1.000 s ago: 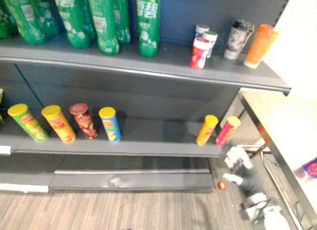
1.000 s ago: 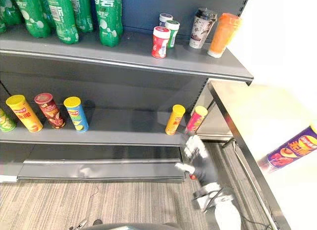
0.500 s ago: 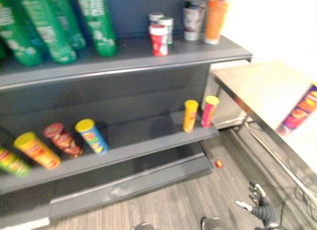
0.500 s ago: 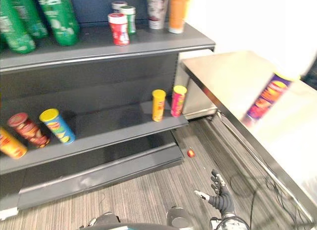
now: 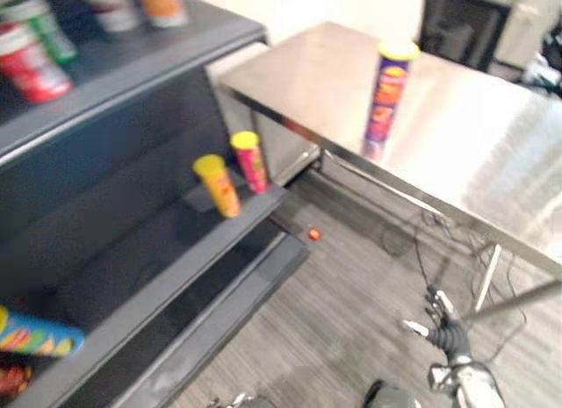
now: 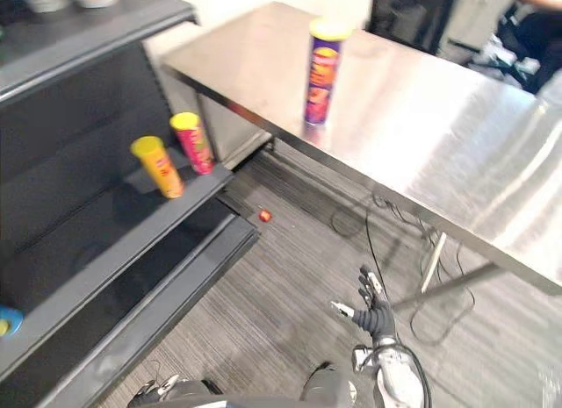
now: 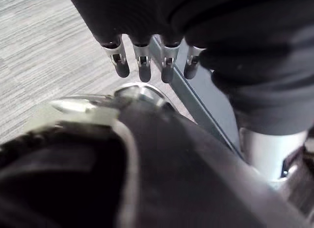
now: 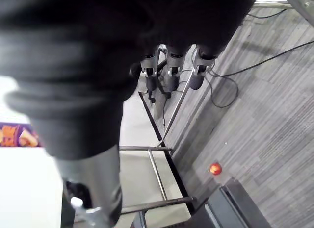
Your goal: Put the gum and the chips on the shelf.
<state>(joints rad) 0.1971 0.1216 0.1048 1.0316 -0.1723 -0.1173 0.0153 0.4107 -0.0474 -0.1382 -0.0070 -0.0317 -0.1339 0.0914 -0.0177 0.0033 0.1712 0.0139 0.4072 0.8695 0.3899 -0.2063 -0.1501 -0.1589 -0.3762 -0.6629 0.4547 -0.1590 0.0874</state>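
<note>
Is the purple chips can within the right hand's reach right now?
Probably not yet: the right hand hangs open near the floor, well below the steel table where the purple chips can stands.

We find the desk (image 6: 457, 127) bare all round the purple can (image 6: 321, 75), open from above and from every side. On the lower shelf (image 6: 97, 246), the yellow can (image 6: 158, 167) and pink can (image 6: 193, 143) block its end; the stretch left of them seems free, though blurred.

- The tabletop (image 6: 457, 127) is seen as smooth, shiny metal.
- The shelf (image 5: 149, 250) is finished matt dark grey.
- The floor (image 6: 290, 285) is covered in ribbed carpet.
</note>
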